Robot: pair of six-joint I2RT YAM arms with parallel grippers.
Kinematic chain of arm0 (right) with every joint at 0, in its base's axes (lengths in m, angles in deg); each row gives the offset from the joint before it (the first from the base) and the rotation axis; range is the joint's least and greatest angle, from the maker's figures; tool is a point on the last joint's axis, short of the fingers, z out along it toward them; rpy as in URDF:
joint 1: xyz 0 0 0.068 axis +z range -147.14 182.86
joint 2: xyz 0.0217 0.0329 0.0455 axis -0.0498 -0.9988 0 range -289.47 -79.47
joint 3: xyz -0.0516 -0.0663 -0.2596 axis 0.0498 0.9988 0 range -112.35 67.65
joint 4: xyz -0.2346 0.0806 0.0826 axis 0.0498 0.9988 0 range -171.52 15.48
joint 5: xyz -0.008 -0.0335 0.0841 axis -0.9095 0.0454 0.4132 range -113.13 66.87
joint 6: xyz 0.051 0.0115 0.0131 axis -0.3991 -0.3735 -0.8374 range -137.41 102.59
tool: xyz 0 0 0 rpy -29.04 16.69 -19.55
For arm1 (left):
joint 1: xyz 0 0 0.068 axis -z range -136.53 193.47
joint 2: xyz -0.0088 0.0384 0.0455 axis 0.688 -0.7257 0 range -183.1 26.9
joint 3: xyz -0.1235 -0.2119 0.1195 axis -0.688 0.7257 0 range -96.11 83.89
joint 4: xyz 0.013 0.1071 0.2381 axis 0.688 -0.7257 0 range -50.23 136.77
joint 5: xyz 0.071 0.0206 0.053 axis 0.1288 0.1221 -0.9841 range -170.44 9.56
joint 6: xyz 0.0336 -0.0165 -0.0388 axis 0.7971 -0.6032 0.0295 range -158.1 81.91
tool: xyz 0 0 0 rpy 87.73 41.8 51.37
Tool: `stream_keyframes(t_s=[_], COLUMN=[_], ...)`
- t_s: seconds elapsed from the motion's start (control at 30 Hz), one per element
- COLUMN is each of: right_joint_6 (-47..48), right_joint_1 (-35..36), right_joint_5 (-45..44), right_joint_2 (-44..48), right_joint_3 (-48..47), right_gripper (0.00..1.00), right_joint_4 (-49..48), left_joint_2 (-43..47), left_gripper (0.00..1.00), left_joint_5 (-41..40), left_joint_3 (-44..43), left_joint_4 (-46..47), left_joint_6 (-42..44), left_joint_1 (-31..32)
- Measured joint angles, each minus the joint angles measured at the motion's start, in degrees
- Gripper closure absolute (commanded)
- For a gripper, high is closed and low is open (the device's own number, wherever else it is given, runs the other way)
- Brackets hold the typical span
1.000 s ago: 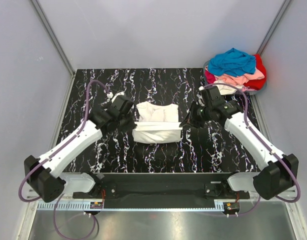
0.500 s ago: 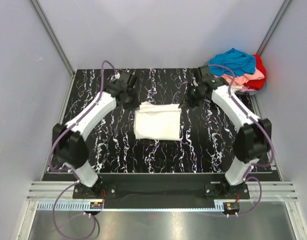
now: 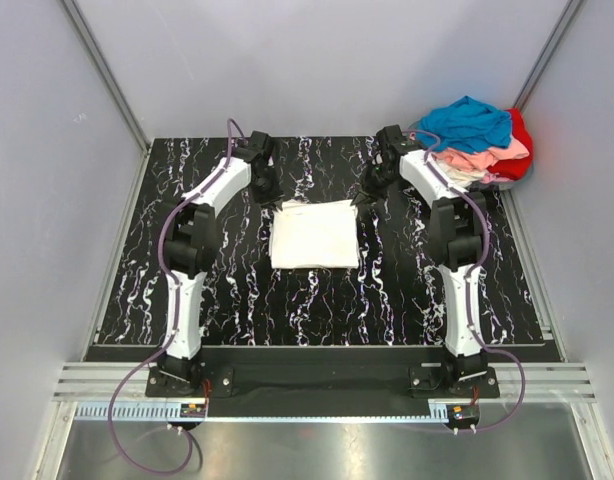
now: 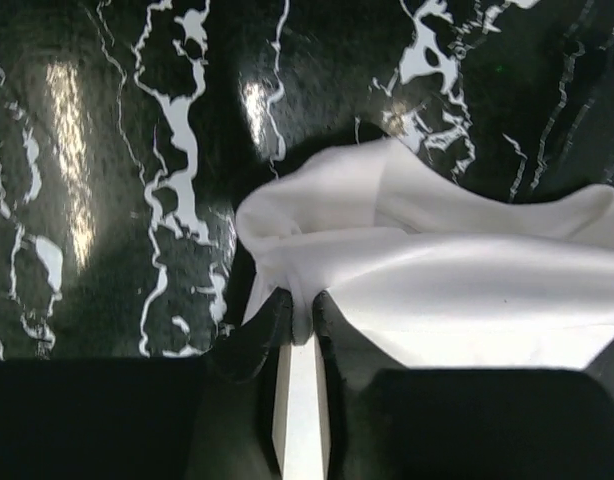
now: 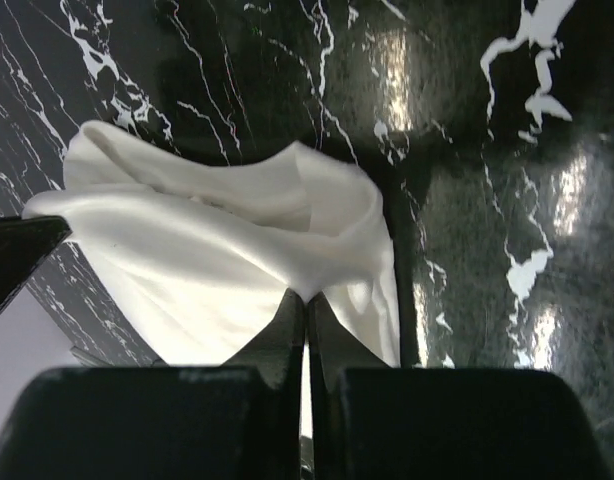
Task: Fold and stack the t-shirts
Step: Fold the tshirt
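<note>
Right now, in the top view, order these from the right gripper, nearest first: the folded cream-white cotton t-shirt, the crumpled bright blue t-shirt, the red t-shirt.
1. Folded cream-white cotton t-shirt, table centre, corner pinched by the right gripper.
2. Crumpled bright blue t-shirt, atop the far-right pile.
3. Red t-shirt, at that pile's right edge.

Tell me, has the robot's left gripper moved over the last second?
Yes. The left gripper, pinching a corner of the white t-shirt, has moved away from the arm bases, toward the far edge of the table.

No writing, label, brand or number can be read on anything here.
</note>
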Motion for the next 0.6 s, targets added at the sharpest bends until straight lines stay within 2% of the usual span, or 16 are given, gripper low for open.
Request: stream_keyframes(t_s=[0.07, 0.1, 0.13, 0.17, 0.27, 0.33, 0.37, 0.4, 0.47, 0.5, 0.6], right_joint_6=[0.02, -0.02, -0.22, -0.52, -0.9, -1.03, -1.07, -1.11, -1.11, -1.14, -1.42], right_joint_1=[-0.26, -0.42, -0.61, -0.83, -1.88, -2.84, -3.39, -3.89, -4.59, -4.9, -5.46], right_joint_5=[0.57, 0.81, 0.94, 1.05, 1.07, 0.74, 0.57, 0.26, -0.76, -1.2, -3.23], right_joint_2=[-2.23, -3.21, -4.15, -5.14, -8.26, -10.64, -11.52, -11.85, -11.19, -10.23, -2.6], right_joint_3=[-1.92, -2.75, -3.69, -4.76, -8.87, -12.98, -14.86, -15.96, -16.02, -15.06, -4.24], right_gripper=[0.97, 0.88, 0.74, 0.45, 0.2, 0.18, 0.17, 0.17, 0.16, 0.16, 0.15], right_joint_4=[0.0, 0.07, 0.24, 0.44, 1.22, 2.82, 3.5, 4.0, 4.42, 4.15, 2.25], left_joint_2=[-2.93, -4.2, -5.53, -6.73, -11.19, -13.27, -13.79, -13.86, -12.63, -11.54, -4.98], left_gripper=[0.78, 0.73, 0.6, 0.57, 0.42, 0.34, 0.13, 0.08, 0.01, 0.01, 0.02], left_joint_5=[0.85, 1.31, 1.79, 2.27, 3.21, 3.61, 3.76, 3.87, 3.89, 3.91, 3.72], left_joint_3=[-2.21, -3.39, -4.7, -6.05, -13.03, -17.29, -19.06, -19.78, -20.37, -20.13, -15.02], left_joint_4=[-0.13, -0.37, -0.46, -0.5, -2.32, -3.23, -3.45, -3.61, -4.02, -4.48, -3.58], left_joint_6=[0.76, 1.03, 1.33, 1.79, 1.77, 1.68, 1.73, 2.19, 2.08, 2.19, 2.38], left_joint_1=[-0.57, -0.85, -1.14, -1.49, -2.71, -3.63, -4.22, -4.63, -5.64, -6.16, -7.63])
